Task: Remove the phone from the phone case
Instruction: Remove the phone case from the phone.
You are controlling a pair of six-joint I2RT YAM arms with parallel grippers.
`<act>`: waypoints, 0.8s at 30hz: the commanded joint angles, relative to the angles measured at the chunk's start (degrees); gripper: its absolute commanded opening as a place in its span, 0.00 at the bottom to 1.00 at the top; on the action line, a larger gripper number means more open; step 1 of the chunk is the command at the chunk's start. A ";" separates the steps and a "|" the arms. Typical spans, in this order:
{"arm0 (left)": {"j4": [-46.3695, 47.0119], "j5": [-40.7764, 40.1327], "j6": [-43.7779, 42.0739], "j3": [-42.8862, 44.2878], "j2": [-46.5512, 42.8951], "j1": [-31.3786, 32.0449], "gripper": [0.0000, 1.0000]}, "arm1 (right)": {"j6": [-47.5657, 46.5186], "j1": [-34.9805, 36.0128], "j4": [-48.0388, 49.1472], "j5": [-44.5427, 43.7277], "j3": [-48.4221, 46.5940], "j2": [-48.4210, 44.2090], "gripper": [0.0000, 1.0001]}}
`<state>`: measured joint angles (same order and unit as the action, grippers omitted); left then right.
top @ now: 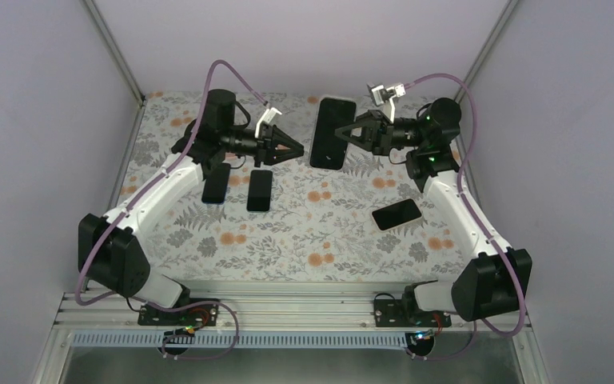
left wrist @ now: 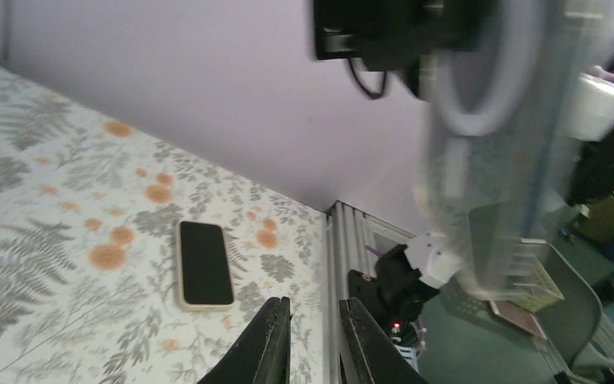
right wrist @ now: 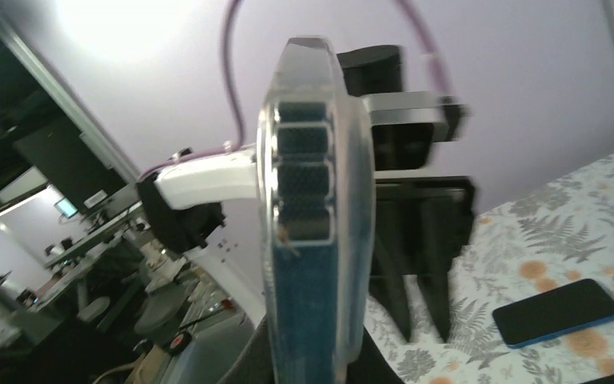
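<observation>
right gripper (top: 340, 131) clamps phone (top: 336, 112) | clear glossy case (right wrist: 312, 200), rounded edge blurred | left gripper (top: 296, 150) nearly closed, empty

A floral-print worktop (top: 320, 240) is lying inside pale lilac walls (top: 304, 40), which are closing it in at 9, 12 and 3 o'clock. Metal corner posts (top: 116, 52) are rising at 11 and 1 o'clock, and a slotted rail (top: 288, 316) is running along 6 o'clock. A bright light (right wrist: 120, 24) is glaring on the wall. Beyond the enclosure, a lit monitor (right wrist: 68, 210) and a grey chair (left wrist: 584, 312) are showing dimly.
</observation>
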<state>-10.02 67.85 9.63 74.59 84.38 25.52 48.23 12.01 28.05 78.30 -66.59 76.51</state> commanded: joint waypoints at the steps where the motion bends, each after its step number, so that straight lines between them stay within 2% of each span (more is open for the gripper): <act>1: 1.76 -2.42 1.45 -1.52 1.85 -1.81 0.16 | 6.09 1.28 7.99 4.77 0.40 -2.71 0.04; 7: 3.01 -0.43 1.68 -1.77 0.98 -1.88 0.18 | 4.40 1.35 6.29 3.94 0.56 -3.06 0.04; 12: 5.11 4.39 1.20 -2.25 -1.28 -1.87 0.35 | -6.93 0.86 -8.88 0.43 -4.38 -2.13 0.04; 14: 5.73 5.03 0.21 -2.38 -2.37 -1.66 0.39 | -7.69 0.32 -10.03 -0.82 -5.29 -1.46 0.04; 24: -0.51 7.35 -7.19 2.11 -2.53 2.56 0.40 | -6.65 -0.59 -9.20 -2.13 -5.58 -0.76 0.04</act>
<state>-7.97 72.82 8.05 73.12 82.85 25.80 42.19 11.81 18.00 78.26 -70.81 75.90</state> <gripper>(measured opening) 0.397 0.076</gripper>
